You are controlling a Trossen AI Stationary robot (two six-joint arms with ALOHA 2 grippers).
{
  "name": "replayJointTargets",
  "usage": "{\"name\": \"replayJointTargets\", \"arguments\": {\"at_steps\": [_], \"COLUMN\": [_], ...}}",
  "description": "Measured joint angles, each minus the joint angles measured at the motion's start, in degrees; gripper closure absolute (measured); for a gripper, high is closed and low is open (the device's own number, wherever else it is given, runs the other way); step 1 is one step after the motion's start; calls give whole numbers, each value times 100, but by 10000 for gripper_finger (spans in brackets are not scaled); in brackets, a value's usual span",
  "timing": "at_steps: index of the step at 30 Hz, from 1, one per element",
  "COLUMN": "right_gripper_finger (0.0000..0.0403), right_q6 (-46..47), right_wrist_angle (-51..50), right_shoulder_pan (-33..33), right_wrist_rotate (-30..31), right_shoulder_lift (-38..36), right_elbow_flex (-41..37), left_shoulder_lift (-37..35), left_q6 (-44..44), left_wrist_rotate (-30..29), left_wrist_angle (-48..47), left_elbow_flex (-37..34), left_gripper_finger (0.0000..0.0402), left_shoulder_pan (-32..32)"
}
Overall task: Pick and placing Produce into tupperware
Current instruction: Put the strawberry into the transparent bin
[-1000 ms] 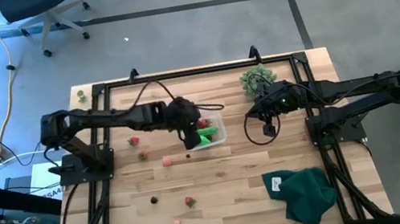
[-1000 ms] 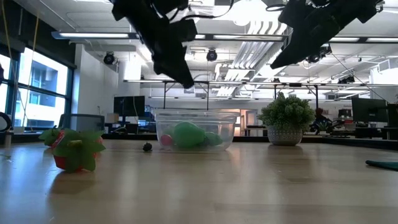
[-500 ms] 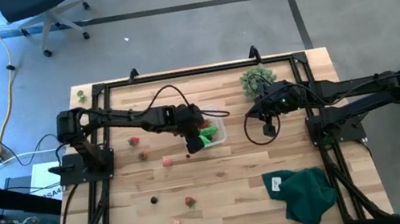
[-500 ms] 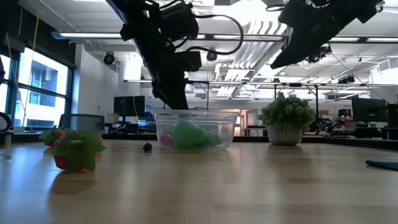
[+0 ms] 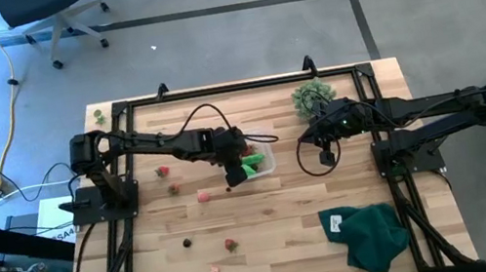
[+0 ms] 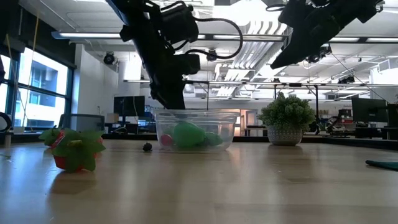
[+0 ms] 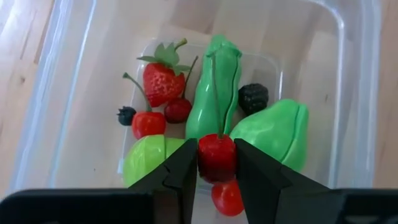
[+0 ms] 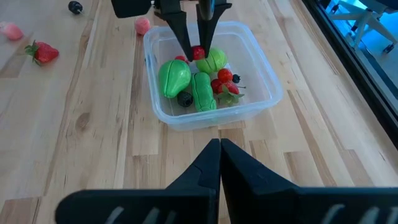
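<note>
Holding a small round red cherry (image 7: 216, 157) tight between our left gripper's (image 7: 216, 163) two dark fingers, we hang just over the tupperware (image 5: 265, 158), which is a clear, shallow plastic box with rounded corners. It sits near the middle of the wooden table (image 5: 277, 219), a bit toward the far edge. Inside the box we can see a long green pepper (image 7: 216, 87), a fat green piece (image 7: 275, 130), a light green ball (image 7: 147, 158), a red strawberry with green leaves (image 7: 161, 81), some more red cherries (image 7: 149, 123) and two little dark berries (image 7: 253, 97). They lie packed close together on the bottom. More produce lies loose on the table: a pink piece (image 5: 203, 196) just beside the box, a red one (image 5: 163, 171) farther to the left, a dark berry (image 5: 188, 243), and a strawberry (image 5: 231, 246) nearer the front edge. Our right gripper (image 8: 219, 152) waits well apart, up above the table on the right side, and its two fingers are pressed together with nothing between them. Beside it stands a small spiky bush (image 5: 313, 97), and a dark green cloth (image 5: 373, 236) lies crumpled at the front right corner.
</note>
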Motion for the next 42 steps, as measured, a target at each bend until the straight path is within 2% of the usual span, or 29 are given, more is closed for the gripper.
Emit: {"name": "replayJointTargets", "arguments": {"at_steps": [4,12,15,18,24,30,34,39,42], "right_gripper_finger": [401,401,401,401,401,401,401,401,401], "right_q6": [0,0,-2,0,0,0,0,0,-1], "right_wrist_angle": [0,0,0,0,2,1,2,0,1], "right_shoulder_pan": [0,-2,-1,0,-2,-1,-2,0,-1], "right_wrist_rotate": [0,1,2,2,0,1,2,2,2], "right_shoulder_lift": [-1,0,0,0,-2,0,0,0,-1], "right_elbow_flex": [0,0,0,0,0,0,0,0,0], "left_shoulder_lift": [0,-5,-66,-99,-107,-109,-159,-325,-530], "left_q6": [7,68,157,220,439,498,523,309,159], "left_wrist_rotate": [-34,-95,-46,233,275,362,656,668,588], "left_wrist_angle": [-46,-146,-177,-611,-2305,-3918,-4355,-4819,-4985], "left_elbow_flex": [0,0,34,285,1065,1502,1489,1480,1480], "left_gripper_finger": [284,209,196,198,231,285,334,390,396], "left_shoulder_pan": [0,0,0,1,-4,-20,-52,-46,-46]}}
